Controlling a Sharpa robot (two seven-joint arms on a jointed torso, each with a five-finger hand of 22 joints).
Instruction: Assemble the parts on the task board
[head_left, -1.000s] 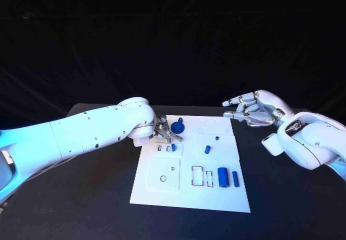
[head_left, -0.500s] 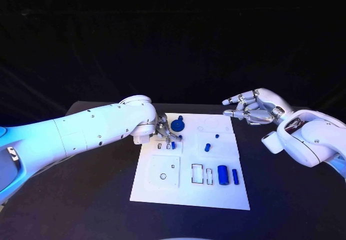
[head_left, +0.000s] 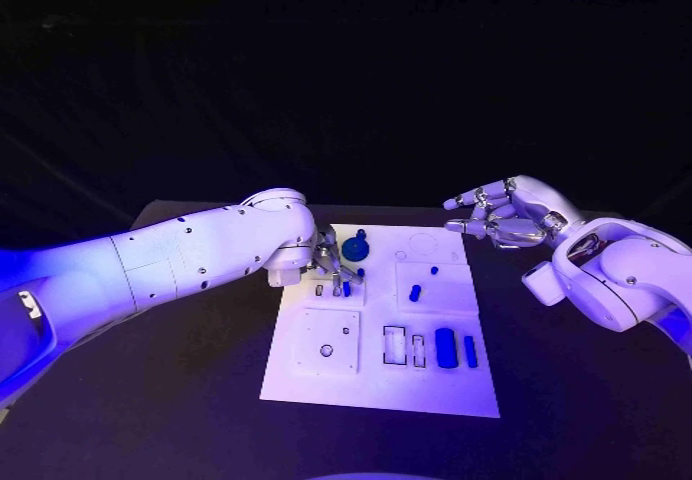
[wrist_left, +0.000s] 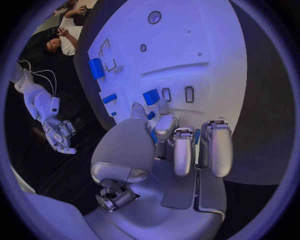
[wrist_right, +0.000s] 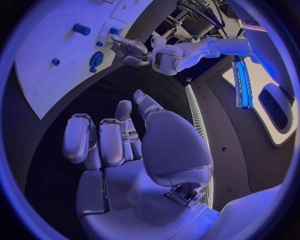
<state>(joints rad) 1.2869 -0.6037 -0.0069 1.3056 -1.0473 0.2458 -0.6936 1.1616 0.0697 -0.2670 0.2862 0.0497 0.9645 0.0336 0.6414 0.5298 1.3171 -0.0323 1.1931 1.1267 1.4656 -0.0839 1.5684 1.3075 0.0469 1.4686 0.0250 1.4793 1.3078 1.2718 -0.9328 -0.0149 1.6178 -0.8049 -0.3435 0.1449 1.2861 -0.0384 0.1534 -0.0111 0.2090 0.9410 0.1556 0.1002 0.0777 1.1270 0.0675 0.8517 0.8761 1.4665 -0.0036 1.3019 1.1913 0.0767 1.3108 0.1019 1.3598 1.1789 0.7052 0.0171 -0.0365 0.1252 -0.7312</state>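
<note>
We are at the grasping step: our left hand (head_left: 329, 264) sits low over the far left of the task board (head_left: 378, 395), fingers curled around a small blue part (wrist_left: 153, 136). Next we must seat it in a slot there. Our right hand (head_left: 503, 221) hovers off the board, empty, fingers loosely apart.

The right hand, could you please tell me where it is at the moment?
In the head view the right hand hangs open over the black table, just off the far right corner of the task board, holding nothing, well apart from the left hand.
</note>
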